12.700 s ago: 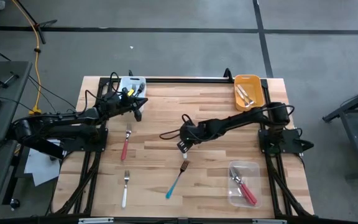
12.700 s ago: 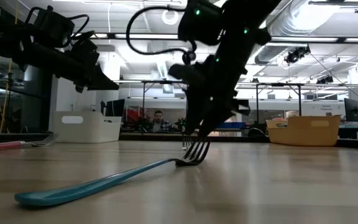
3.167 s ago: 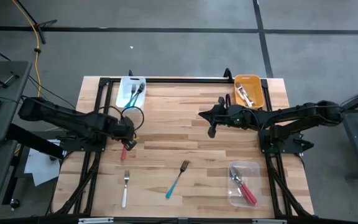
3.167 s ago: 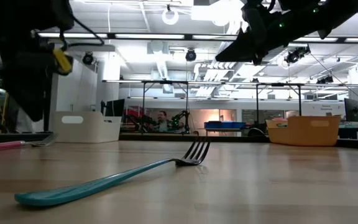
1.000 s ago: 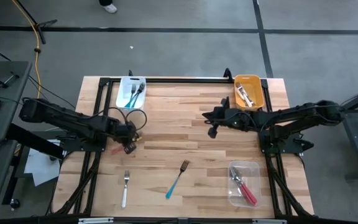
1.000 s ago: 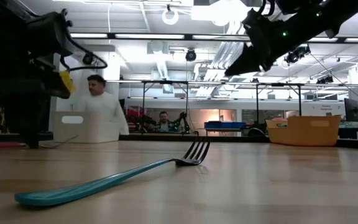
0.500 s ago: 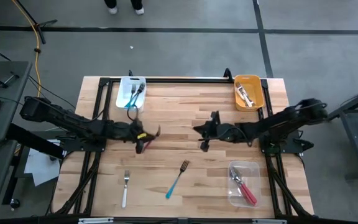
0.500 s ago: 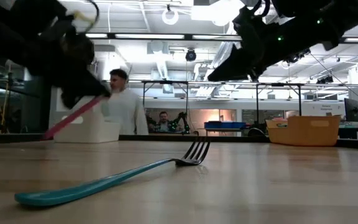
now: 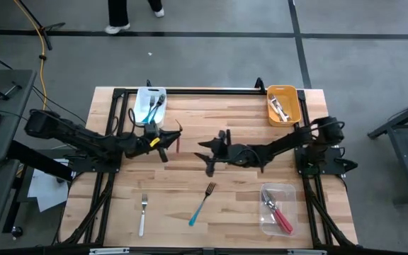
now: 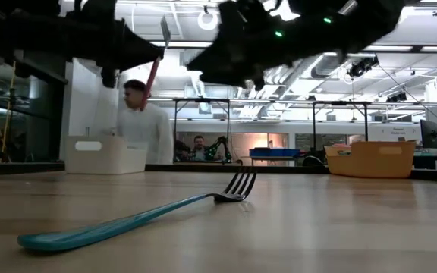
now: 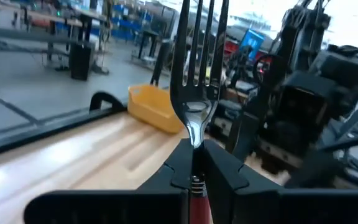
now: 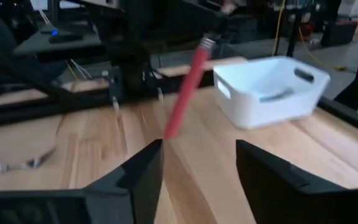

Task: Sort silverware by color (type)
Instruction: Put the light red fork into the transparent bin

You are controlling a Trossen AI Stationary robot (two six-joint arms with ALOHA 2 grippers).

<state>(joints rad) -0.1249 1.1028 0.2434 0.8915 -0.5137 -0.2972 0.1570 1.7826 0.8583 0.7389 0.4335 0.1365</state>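
My left gripper [image 9: 167, 144] is over the table's middle-left and is shut on a red-handled fork [image 9: 178, 144]; in the low view the fork [image 10: 155, 70] stands well above the table. My right gripper [image 9: 204, 156] hovers open just right of it, and its wrist view shows the red handle [image 12: 184, 99] ahead of the open fingers. A teal-handled fork [image 9: 202, 201] lies flat on the near middle of the table, its tines toward the far edge. A white-handled fork [image 9: 142, 215] lies near the near-left corner. My left gripper pinches the red fork between its two fingers at the metal neck [image 11: 194, 152], just above the red handle [image 11: 196, 200]. The tines [image 11: 199, 43] stick up above the fingertips, and the fingers lie across the fork. It is lifted clear of the table, tines up.
A white bin [image 9: 149, 104] holding teal forks sits at the far left. An orange bin [image 9: 283, 104] holding white forks is at the far right. A clear bin [image 9: 278, 206] with red forks is near right. A person [image 10: 144, 129] walks beyond the table.
My left gripper has lifted the red fork off the table, carried it right and slightly toward the far edge, and tipped it from lying flat to tines-up. My right gripper has moved left across the table toward the left gripper.
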